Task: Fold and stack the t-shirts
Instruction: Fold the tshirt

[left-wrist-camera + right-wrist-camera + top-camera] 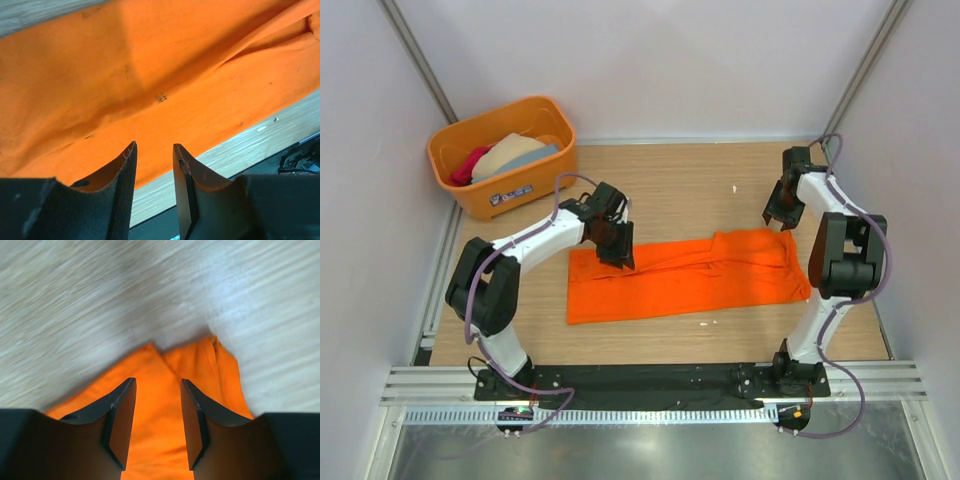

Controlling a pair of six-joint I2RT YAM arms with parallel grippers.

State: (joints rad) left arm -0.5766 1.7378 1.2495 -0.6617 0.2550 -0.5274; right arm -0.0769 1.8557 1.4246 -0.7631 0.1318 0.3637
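Now both part-open, empty: L end effector [620,257] over orange t-shirt [690,278], R end effector [779,221] by its far-right corner.

One orange t-shirt [685,280]; three t-shirts [508,152] in tub [510,197]; one tub

The orange t-shirt [150,75] fills most of the frame, with creases running toward the upper right. At bottom centre the left pincer [154,150] stands parted and empty. Pale desk [235,150] shows at lower right.
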